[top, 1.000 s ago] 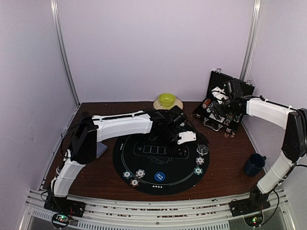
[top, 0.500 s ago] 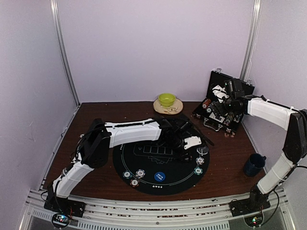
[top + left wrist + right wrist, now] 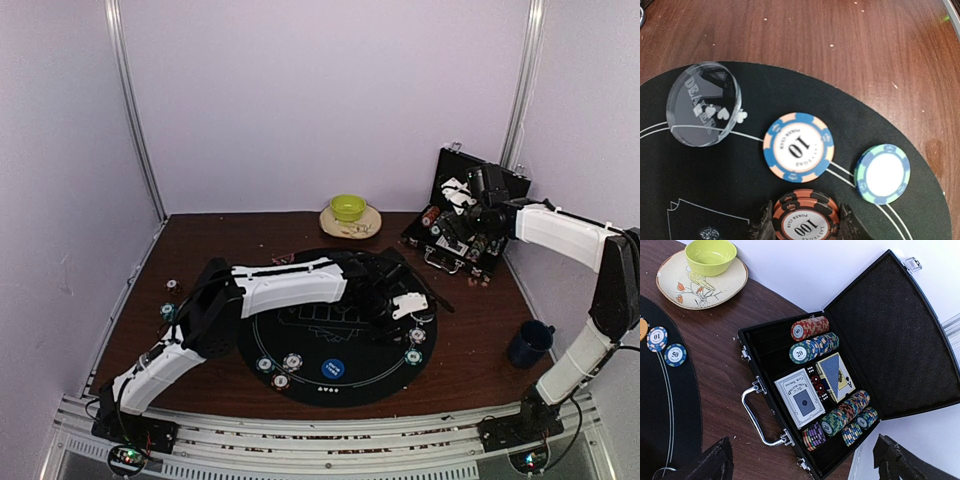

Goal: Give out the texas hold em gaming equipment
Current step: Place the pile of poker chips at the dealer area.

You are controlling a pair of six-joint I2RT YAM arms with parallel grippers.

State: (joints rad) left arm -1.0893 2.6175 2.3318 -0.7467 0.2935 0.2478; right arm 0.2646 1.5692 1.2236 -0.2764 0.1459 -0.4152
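Observation:
My left gripper (image 3: 805,229) is shut on a small stack of orange-and-black 100 chips (image 3: 804,212), low over the right side of the round black mat (image 3: 345,345). Just ahead lie a blue-and-orange 10 chip (image 3: 798,146), a green-and-blue chip (image 3: 882,173) and a clear dealer disc (image 3: 702,110). My right gripper (image 3: 805,457) hangs open and empty above the open black case (image 3: 920,340), which holds rows of chips (image 3: 845,415), two card packs (image 3: 802,397) and dice.
A green bowl on its plate (image 3: 348,208) sits at the back of the table, and a dark blue mug (image 3: 530,343) at the right. More chips (image 3: 280,368) and a blue disc (image 3: 333,368) lie on the mat's near edge. Two chips (image 3: 169,298) rest at the table's left.
My left arm has stretched further right and nearer across the mat, carrying the chips towards its right edge. Two chips at the table's left are now uncovered. The right arm has barely moved.

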